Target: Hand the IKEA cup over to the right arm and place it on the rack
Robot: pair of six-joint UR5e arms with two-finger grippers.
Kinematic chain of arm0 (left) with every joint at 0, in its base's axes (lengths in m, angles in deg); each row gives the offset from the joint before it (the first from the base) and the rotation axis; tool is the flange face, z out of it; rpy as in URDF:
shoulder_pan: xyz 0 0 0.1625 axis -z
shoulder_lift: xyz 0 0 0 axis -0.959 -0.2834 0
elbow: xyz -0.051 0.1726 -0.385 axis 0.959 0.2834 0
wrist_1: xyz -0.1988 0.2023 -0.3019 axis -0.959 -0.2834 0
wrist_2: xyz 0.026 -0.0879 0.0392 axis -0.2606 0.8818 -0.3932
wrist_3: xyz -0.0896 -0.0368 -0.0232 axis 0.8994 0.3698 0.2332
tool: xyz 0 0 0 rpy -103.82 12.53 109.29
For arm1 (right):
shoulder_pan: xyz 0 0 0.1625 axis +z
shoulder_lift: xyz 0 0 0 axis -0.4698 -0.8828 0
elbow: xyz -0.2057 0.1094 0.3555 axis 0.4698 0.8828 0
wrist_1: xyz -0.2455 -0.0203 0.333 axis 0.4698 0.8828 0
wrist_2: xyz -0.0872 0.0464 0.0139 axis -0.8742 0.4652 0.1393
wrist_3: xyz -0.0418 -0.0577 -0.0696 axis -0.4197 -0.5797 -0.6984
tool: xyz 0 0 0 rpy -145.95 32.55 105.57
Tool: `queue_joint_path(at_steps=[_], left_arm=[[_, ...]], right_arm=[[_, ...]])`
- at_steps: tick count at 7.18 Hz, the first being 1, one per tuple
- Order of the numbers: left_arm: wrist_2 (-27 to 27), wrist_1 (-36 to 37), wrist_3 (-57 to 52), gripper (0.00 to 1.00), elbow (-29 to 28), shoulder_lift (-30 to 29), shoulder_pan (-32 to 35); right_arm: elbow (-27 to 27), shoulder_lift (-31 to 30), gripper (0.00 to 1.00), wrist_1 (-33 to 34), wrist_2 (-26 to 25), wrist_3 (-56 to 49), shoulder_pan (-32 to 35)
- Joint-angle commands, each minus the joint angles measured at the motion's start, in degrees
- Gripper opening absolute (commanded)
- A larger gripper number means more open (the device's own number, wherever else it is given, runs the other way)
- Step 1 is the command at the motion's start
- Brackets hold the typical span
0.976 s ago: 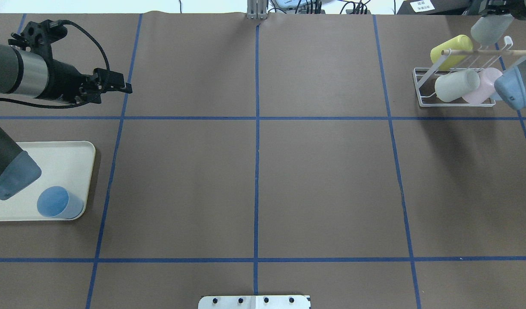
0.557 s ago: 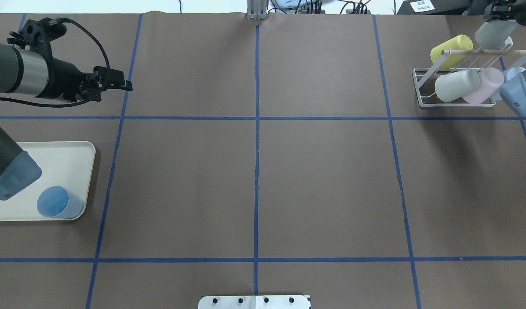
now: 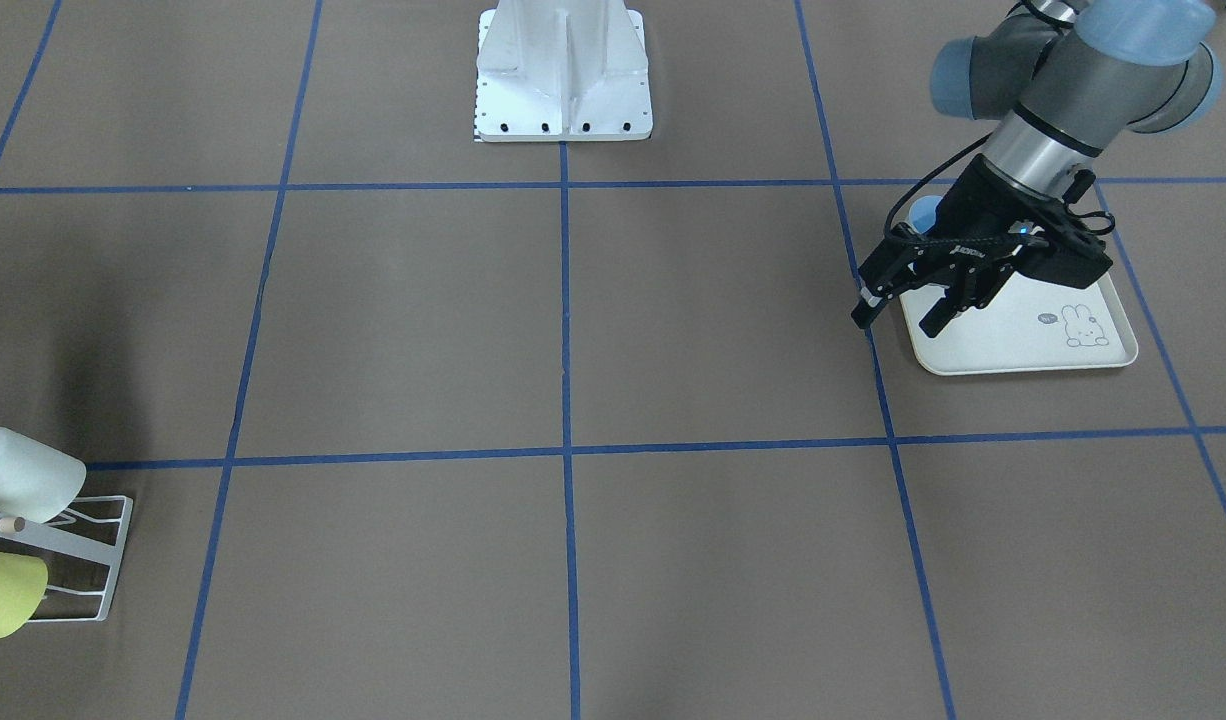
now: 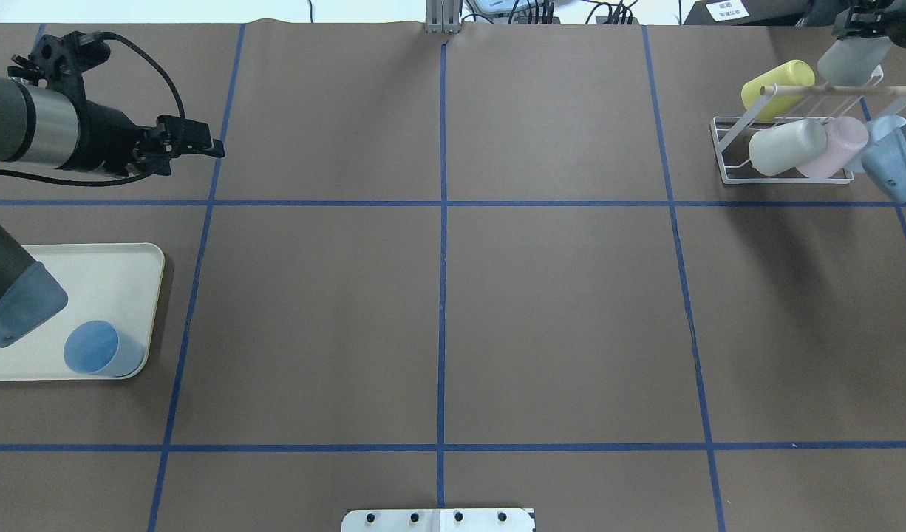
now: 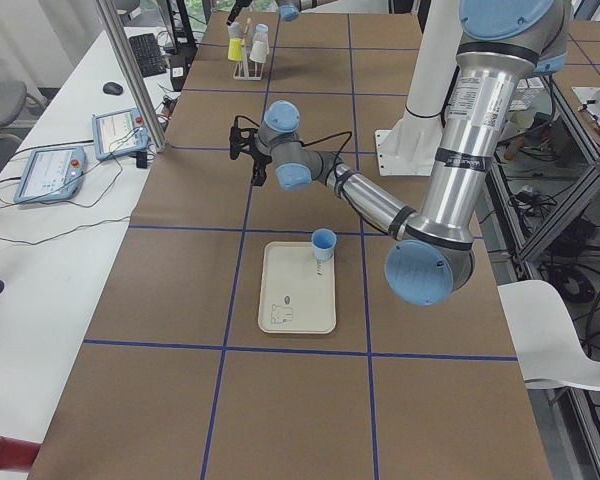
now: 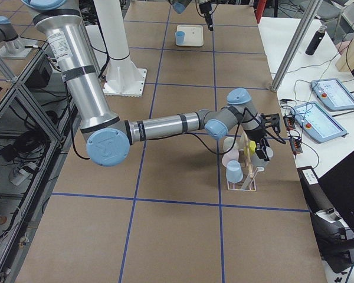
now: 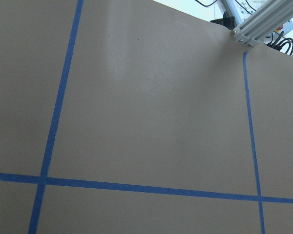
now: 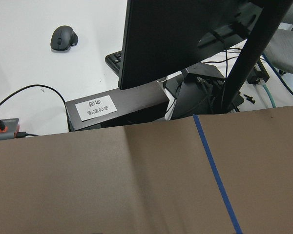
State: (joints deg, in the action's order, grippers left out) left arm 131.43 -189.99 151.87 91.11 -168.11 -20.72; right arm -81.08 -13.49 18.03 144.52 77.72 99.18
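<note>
While our left gripper (image 3: 894, 321) hangs spread and empty above the table (image 4: 453, 295), apart from the tray (image 4: 113, 266) and its blue cup (image 4: 98, 351), our right gripper (image 4: 859, 26) is letting go of the grey cup (image 4: 853, 60) at the far end of the rack (image 4: 830, 89).

Brown table (image 4: 556, 295) with blue tape grid (image 4: 442, 295), white desk (image 8: 19, 48), black monitor (image 8: 185, 44), grey mouse (image 8: 63, 37)

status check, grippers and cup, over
Left gripper open, empty, beyond the tray. Right gripper letting go of grey cup over the rack, far side. Blue cup sits on tray. Yellow cup racked alongside.
</note>
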Motion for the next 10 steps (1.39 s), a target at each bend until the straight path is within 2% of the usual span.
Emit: queue_joint_path(at_steps=[1,3,5,6,7,8,10], left_arm=[[0.07,0.00,-0.58,1.00,0.11,1.29,0.53],[0.07,2.87,-7.21,1.00,2.72,5.75,1.41],[-0.11,29.05,-16.09,1.00,15.25,6.57,1.33],[-0.46,31.27,-18.05,1.00,16.18,8.92,1.24],[-0.55,31.20,-18.77,1.00,16.54,11.03,0.98],[-0.46,29.03,-19.73,1.00,17.59,15.57,-0.42],[0.33,16.76,-20.44,1.00,17.07,26.03,-2.71]], right_arm=[[-0.16,-0.15,1.00,-0.01,0.00,0.05,-0.06],[-1.30,0.02,1.00,-0.01,0.09,-0.04,-0.06],[-3.75,-0.07,1.00,0.17,4.89,0.48,-0.06],[-5.60,-0.07,1.00,0.26,8.49,1.53,-0.06],[-8.31,-0.24,1.00,0.69,10.61,3.54,-0.84],[-9.56,-0.68,1.00,0.70,11.16,4.87,-2.24],[-12.81,-1.73,1.00,0.79,10.73,6.45,-5.32]])
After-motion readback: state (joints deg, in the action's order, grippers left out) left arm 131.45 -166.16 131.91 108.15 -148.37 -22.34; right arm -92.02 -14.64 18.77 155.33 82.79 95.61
